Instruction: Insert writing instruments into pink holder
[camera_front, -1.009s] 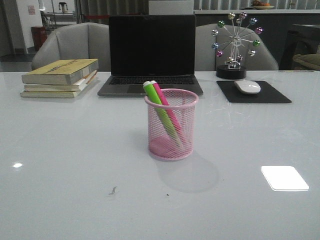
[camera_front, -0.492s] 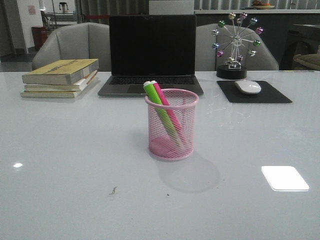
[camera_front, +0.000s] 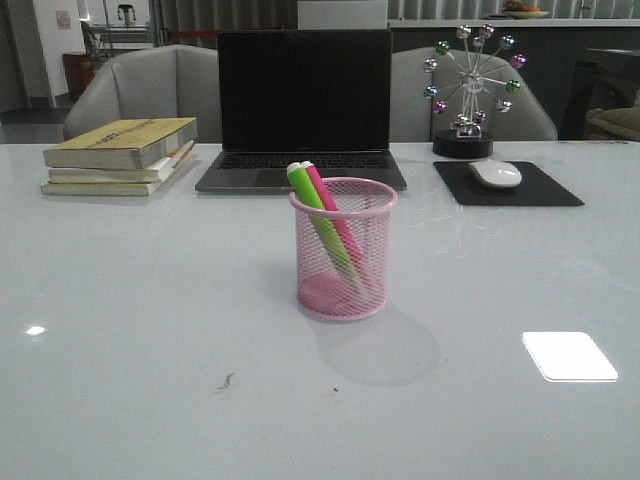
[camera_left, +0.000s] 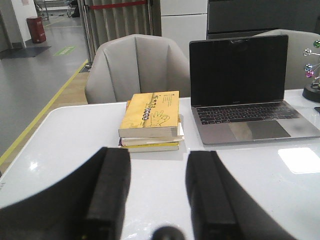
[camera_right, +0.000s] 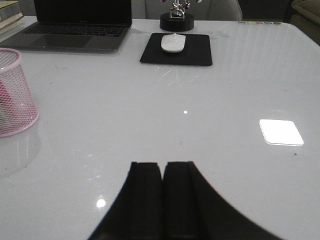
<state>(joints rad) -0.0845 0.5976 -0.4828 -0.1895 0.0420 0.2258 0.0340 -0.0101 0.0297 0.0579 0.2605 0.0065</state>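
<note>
The pink holder (camera_front: 343, 250) stands upright at the table's middle. A green marker (camera_front: 318, 222) and a pink marker (camera_front: 334, 213) lean inside it, pale caps poking over the rim at the left. Neither arm shows in the front view. My left gripper (camera_left: 157, 162) is open above bare table, nothing between its fingers, facing the books. My right gripper (camera_right: 162, 169) is shut with nothing in it, hovering over the table well to the right of the holder (camera_right: 15, 95), whose edge shows in the right wrist view.
A dark laptop (camera_front: 303, 105) stands behind the holder. A stack of books (camera_front: 122, 155) lies at the back left. A white mouse (camera_front: 495, 174) rests on a black pad (camera_front: 508, 184) at the back right, behind it a ball ornament (camera_front: 470, 90). Two grey chairs stand behind the table.
</note>
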